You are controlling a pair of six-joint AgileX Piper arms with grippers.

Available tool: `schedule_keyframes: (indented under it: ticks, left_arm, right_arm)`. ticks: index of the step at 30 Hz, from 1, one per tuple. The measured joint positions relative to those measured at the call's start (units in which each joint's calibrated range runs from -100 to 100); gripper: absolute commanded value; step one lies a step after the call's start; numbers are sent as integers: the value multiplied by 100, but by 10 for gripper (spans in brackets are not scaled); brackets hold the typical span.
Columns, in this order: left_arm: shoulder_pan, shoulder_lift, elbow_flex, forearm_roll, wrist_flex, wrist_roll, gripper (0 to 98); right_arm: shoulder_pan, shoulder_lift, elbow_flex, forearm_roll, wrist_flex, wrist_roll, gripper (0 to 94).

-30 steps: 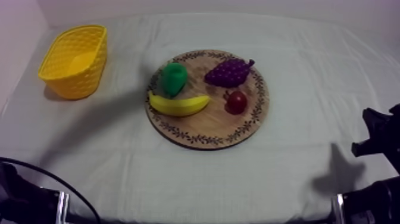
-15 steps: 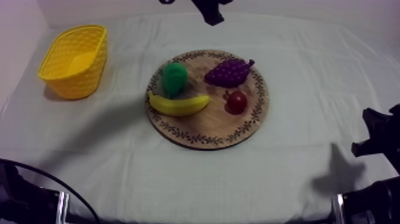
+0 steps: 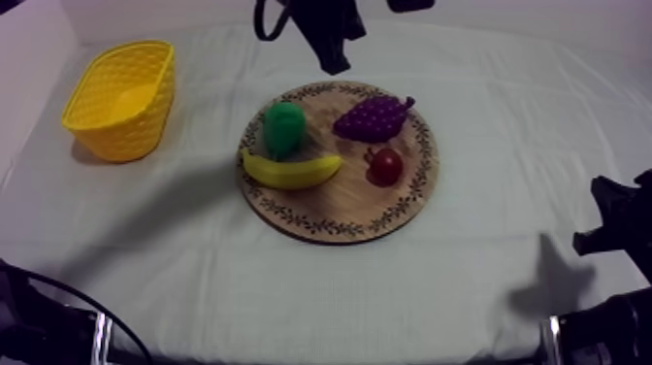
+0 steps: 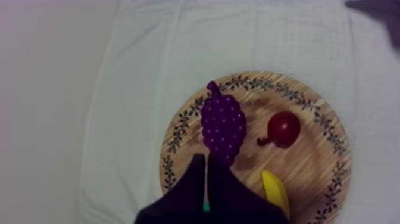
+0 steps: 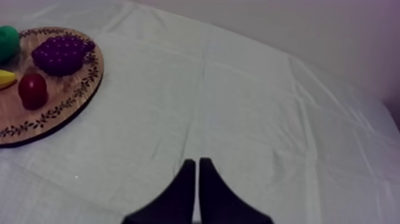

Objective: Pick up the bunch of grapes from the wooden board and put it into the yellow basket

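- The right gripper (image 5: 197,162) rests low at its own side of the table, fingers clenched on nothing, clear of the work.
- The bunch of grapes (image 3: 372,117) lies on the far part of the wooden board (image 3: 340,209). It is purple, knobbly and long, with its stem toward the rim.
- The left gripper (image 3: 335,63) hovers near the far rim, clenched and empty, probably lining up on the bunch.
- The yellow basket (image 3: 146,126) stands at the left, well apart.

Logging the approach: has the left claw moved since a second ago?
Yes. The left claw has come in from the far side, closer to the wooden board.
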Motion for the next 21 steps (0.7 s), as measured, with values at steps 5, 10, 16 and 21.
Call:
schedule_keyframes:
  ticks: [5,10,16,21]
  left_arm:
    - [-91,-117,329,-2,-240,83,0]
    - [-118,-283,704,14,-565,106,173]
    - [-188,-372,1040,-37,-575,122,820]
    - [-214,-395,1341,-70,-654,194,942]
  right_arm:
    - [0,0,0,0,0,0,2]
    - [0,0,0,0,0,0,2]
    - [0,0,0,0,0,0,2]
    - [0,0,0,0,0,0,2]
